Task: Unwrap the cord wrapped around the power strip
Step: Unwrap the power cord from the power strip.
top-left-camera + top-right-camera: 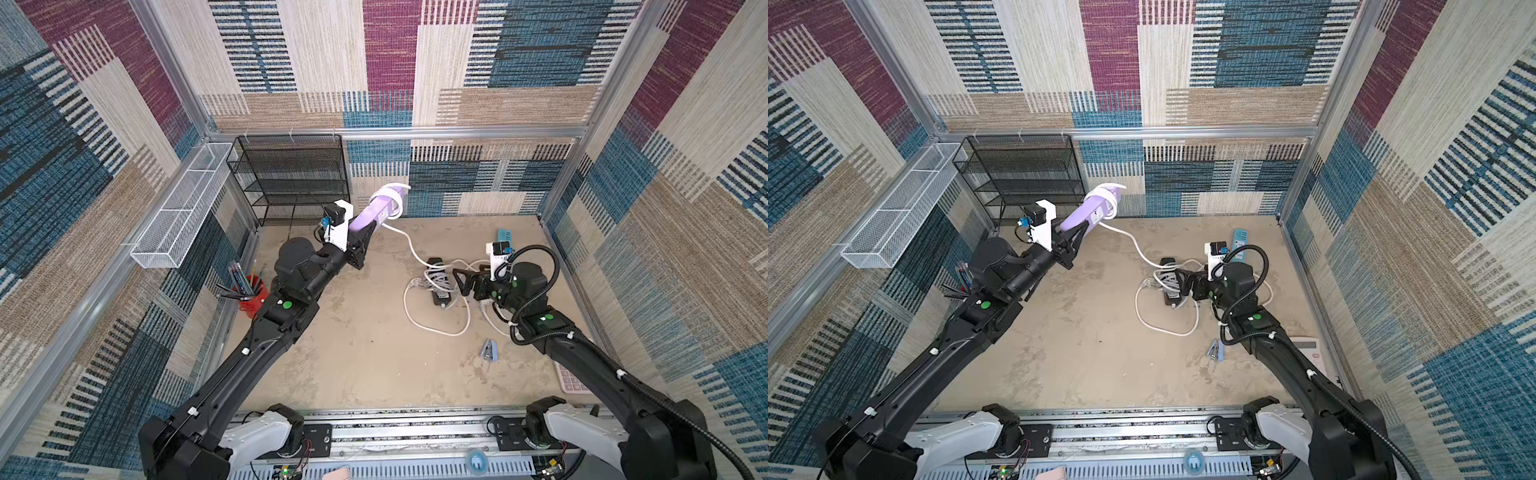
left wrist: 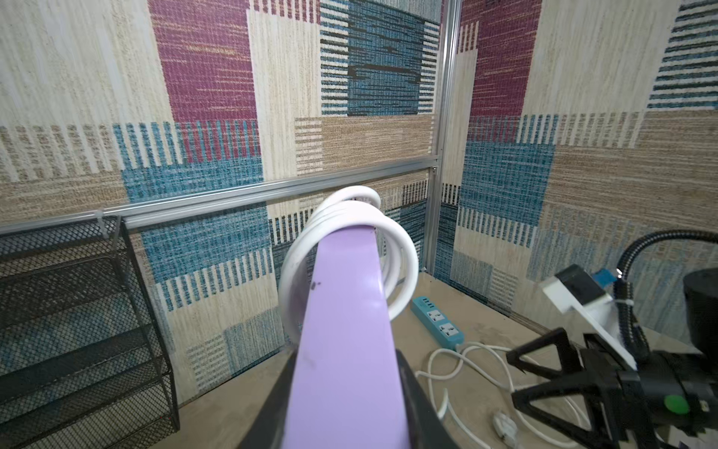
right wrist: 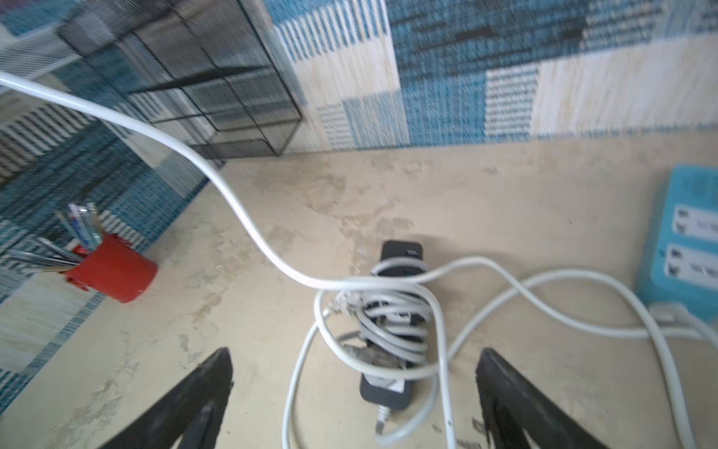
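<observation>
the purple power strip (image 1: 376, 210) is up in the air over the far left part of the table (image 1: 353, 353), tilted so its free end points up toward the back wall, just in front of the black mesh rack (image 1: 291, 178). the left gripper (image 1: 368, 232) has its jaws pinched onto the strip's lower end. in the left wrist view the lilac body (image 2: 342, 330) runs straight out from between the fingers.

the white cord (image 1: 392, 197) is wound in several tight turns around the strip's upper end. the coils (image 2: 396, 248) sit close together there, and the rest of the body is bare. from the coils the cord drops in a slack curve to the table and crosses over a black power strip (image 3: 400, 248) that lies flat right of centre. that black strip has its own grey cord (image 3: 392, 322) bundled around its middle. more white loops lie loose on the table around it, and i cannot tell which loop belongs to which strip.

the right gripper (image 1: 460, 282) is well up in the air, above the black strip's right side, with its jaws spread wide and nothing between them. in the right wrist view its two fingers stand on either side of the bundled strip.

a blue power strip (image 1: 503, 235) lies flat near the back right corner. a red cup (image 1: 249, 297) of pens stands at the left edge.
</observation>
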